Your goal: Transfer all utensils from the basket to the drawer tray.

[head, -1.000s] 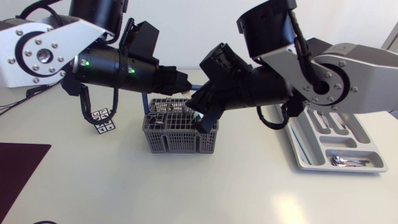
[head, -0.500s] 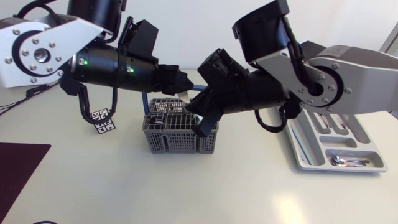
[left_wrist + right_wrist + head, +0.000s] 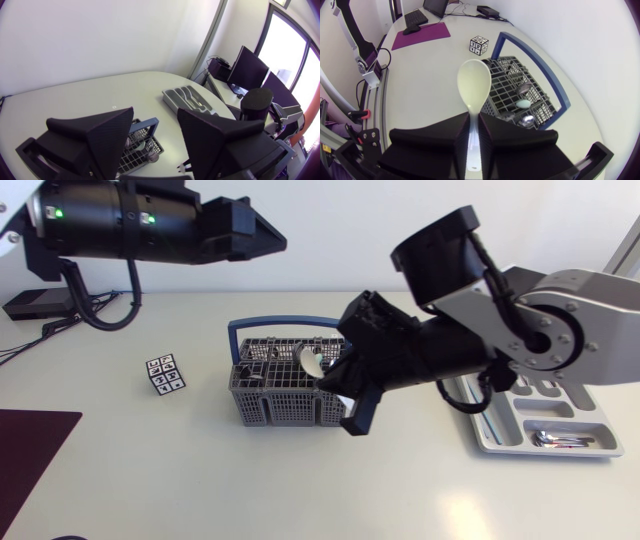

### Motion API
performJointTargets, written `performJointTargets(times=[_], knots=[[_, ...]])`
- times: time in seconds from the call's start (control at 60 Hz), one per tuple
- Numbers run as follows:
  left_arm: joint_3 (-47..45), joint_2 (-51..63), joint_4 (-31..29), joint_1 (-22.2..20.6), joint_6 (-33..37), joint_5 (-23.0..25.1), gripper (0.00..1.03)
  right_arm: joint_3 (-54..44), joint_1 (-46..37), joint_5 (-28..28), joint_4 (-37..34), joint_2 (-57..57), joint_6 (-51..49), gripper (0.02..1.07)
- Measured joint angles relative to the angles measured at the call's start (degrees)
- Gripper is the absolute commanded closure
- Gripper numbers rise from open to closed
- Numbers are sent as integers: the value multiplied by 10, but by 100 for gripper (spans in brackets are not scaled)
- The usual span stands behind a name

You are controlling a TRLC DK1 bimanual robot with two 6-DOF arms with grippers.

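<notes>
Now our right gripper (image 3: 474,131) is clamped on the white spoon (image 3: 474,87), just above the basket (image 3: 285,410). Our left gripper (image 3: 155,129) hangs wide above it. Next, we judge, the spoon goes to the drawer tray (image 3: 487,438) beside the basket, where other utensils (image 3: 522,103) wait.

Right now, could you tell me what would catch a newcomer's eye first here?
The cream plastic spoon stands out, clamped between the right arm's black fingers over the blue-handled grey mesh basket. Next come the left arm's open fingers, held high, and the grey drawer tray at right.
</notes>
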Motion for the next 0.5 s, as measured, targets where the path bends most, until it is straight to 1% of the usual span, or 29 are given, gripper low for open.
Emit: performJointTargets(times=[0.083, 0.233, 0.4, 0.5], knots=[[0, -13, -16, 16, 20, 0, 39, -9, -43, -19, -33, -24, -34, 102], [-13, -34, -23, 24, 70, -2, 39, -12, -131, -63, -95, -50, -115, 101], [-52, -43, -33, 28, 135, -3, 39, -21, -246, -100, -171, -56, -237, 101], [-77, -42, -37, 32, 171, -4, 39, -24, -328, -115, -211, -48, -328, 101]])
